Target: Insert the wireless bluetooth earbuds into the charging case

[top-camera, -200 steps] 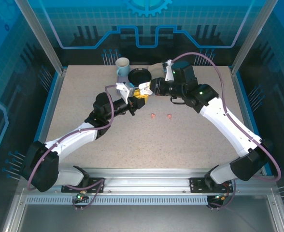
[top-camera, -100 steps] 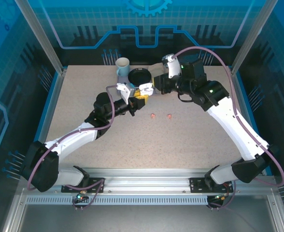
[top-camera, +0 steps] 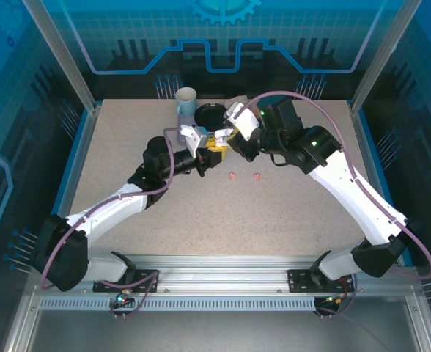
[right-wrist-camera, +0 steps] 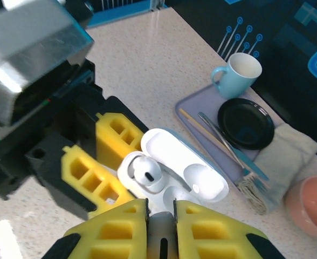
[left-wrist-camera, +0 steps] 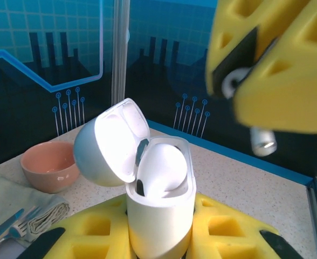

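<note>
The white charging case (left-wrist-camera: 159, 216) stands upright with its lid (left-wrist-camera: 107, 143) swung open, and my left gripper (left-wrist-camera: 158, 240) is shut on its lower body. One white earbud (left-wrist-camera: 161, 167) sits in a slot of the case (right-wrist-camera: 172, 181). My right gripper (right-wrist-camera: 161, 216) hovers just above the empty slot, shut on the second white earbud (right-wrist-camera: 161, 234), whose stem tip (left-wrist-camera: 263, 141) shows from the left wrist. In the top view both grippers meet at the case (top-camera: 214, 141). Two small pink objects (top-camera: 232, 175) (top-camera: 257, 177) lie on the table nearer the front.
Behind the case a grey tray (right-wrist-camera: 201, 116) carries a light blue mug (top-camera: 185, 100), a black plate (top-camera: 212, 116) and cutlery (right-wrist-camera: 228, 148). A pink bowl (left-wrist-camera: 48, 164) and a folded cloth (right-wrist-camera: 288, 148) lie beside it.
My right gripper has swung left and tipped down, bringing the white earbud from behind the case to just over its opening. The left arm and the case have held still.
</note>
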### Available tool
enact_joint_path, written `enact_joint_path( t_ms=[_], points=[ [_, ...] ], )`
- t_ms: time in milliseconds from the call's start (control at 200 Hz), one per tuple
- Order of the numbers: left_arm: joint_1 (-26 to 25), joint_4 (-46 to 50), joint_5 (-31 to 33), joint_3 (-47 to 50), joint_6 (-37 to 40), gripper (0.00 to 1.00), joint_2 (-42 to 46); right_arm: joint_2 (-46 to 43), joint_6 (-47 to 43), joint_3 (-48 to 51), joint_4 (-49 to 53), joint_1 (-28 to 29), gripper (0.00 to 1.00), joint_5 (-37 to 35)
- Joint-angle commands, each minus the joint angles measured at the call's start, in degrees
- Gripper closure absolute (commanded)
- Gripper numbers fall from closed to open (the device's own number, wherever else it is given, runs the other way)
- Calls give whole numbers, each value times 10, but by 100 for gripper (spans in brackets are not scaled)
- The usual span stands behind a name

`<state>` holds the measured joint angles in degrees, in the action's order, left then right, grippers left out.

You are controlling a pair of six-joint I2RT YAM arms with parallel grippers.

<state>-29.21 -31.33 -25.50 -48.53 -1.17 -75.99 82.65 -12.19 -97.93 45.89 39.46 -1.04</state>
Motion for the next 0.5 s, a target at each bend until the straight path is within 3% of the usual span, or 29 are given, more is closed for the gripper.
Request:
enact_joint_path(
  t_ms=[0,210,495],
  points=[
    [-3,4,-25,-19,11,100,2,16,-37,0,0,9,93,-65],
    [-3,7,-29,-16,10,100,7,24,-41,5,-27,7,94,-117],
    [-3,3,-30,-12,9,100,9,31,-43,-9,-18,-2,95,-118]
  ],
)
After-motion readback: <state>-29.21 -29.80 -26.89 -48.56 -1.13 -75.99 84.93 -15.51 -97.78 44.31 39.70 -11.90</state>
